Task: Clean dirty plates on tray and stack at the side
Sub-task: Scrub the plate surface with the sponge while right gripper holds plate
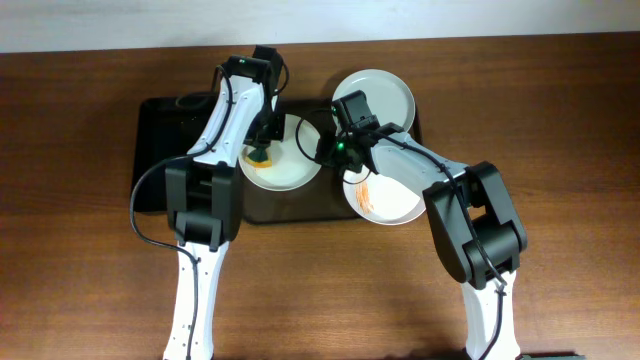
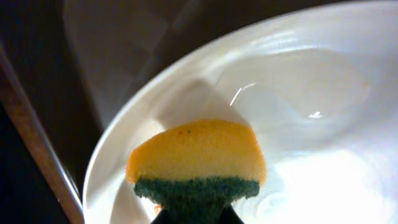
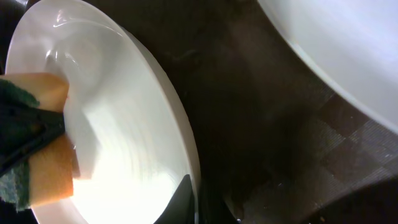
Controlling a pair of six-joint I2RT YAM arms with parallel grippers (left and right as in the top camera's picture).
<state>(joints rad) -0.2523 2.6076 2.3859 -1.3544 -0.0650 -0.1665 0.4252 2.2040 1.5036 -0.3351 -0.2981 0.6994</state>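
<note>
No writing, label, brand, number or sign can be read on the plates [image 1: 296, 166], tray [image 1: 290, 206] or sponge [image 1: 260, 153]. The arms [image 1: 216, 128] may carry marks too small to tell.

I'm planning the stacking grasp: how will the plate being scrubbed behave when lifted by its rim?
Likely stiff: the plate holds its shape under the sponge. Its glossy glare suggests a slippery surface. Shallow and rim-held, it may tilt.

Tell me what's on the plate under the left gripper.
A yellow sponge with a green scouring side, pinched in the left gripper, rests on the plate. The bare surface around it looks plain white; whatever lies beneath the sponge is covered.
</note>
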